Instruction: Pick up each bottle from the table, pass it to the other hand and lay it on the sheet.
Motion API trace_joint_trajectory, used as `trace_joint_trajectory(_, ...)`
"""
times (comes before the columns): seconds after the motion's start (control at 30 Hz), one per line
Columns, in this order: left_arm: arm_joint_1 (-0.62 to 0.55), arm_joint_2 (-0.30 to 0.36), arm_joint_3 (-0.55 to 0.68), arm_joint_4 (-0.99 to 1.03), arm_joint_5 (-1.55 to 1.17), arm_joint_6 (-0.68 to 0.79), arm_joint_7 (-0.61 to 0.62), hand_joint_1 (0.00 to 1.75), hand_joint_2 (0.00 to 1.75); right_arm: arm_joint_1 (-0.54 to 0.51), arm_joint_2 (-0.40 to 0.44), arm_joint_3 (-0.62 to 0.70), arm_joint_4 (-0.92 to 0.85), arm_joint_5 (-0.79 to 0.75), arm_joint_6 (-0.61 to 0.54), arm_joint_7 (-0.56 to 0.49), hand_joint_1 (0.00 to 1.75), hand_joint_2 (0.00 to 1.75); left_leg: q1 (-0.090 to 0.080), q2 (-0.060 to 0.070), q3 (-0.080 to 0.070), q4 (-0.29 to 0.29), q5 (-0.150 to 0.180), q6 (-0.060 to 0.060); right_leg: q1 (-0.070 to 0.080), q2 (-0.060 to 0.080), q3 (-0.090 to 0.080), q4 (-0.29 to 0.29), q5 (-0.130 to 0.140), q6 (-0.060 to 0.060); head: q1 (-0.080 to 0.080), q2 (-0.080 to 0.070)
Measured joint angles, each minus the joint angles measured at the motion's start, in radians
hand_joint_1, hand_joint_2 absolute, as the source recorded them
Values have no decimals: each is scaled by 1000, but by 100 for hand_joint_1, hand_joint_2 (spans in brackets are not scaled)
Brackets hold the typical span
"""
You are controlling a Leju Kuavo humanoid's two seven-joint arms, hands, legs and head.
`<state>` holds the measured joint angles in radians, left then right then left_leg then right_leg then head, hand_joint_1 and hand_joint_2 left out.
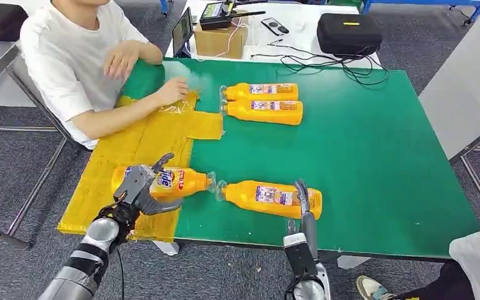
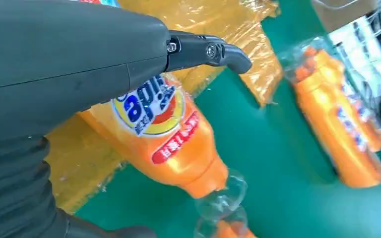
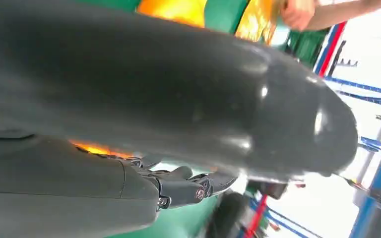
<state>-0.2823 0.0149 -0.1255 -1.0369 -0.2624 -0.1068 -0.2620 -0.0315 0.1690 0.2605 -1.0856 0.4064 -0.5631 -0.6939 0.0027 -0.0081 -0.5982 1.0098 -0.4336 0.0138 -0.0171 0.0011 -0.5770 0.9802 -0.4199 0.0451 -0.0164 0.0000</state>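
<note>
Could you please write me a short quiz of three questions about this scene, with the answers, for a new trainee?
1. True or false: the left hand is on a bottle that lies partly on the yellow sheet.
2. How many orange bottles lie on the table in the head view?
A. two
B. four
C. six
3. Fill in: the person's hand rests on the ____ sheet.

Key
1. True. The bottle's neck end reaches over the green surface.
2. B. Two far bottles lie side by side; the near ones are the left hand's and the one by the right hand.
3. yellow
</note>
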Motion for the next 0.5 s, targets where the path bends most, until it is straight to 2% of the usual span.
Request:
trace_joint_trajectory(0.1, 21, -3, -27, -73, 23, 35, -18, 0, 175, 7, -13, 23, -12, 120, -103, 0, 0, 175, 0, 0, -2, 0, 0, 0, 0, 0, -1, 0, 0, 0, 0, 0)
trace_joint_trajectory(0.27, 65, -5, -80, -216, 73, 58, -41, 0, 175, 25, -27, 12, -61, 383, -130, 58, 0, 175, -1, 0, -3, 0, 0, 0, 0, 0, -3, -1, 0, 0, 0, 0)
trace_joint_trajectory(0.37, 79, -8, -106, -275, 57, 86, -63, 0, 175, 9, -47, 5, -63, 526, -130, 171, 0, 175, -1, 0, -4, 0, 0, 0, 0, 0, -3, -1, 0, 0, 0, 0)
trace_joint_trajectory(0.5, 117, -15, -126, -364, 61, 86, -91, 0, 175, -46, -101, 5, -20, 721, -128, 387, 0, 175, -1, 0, -3, 0, 0, 0, 0, 0, -2, -1, 1, 1, 0, 0)
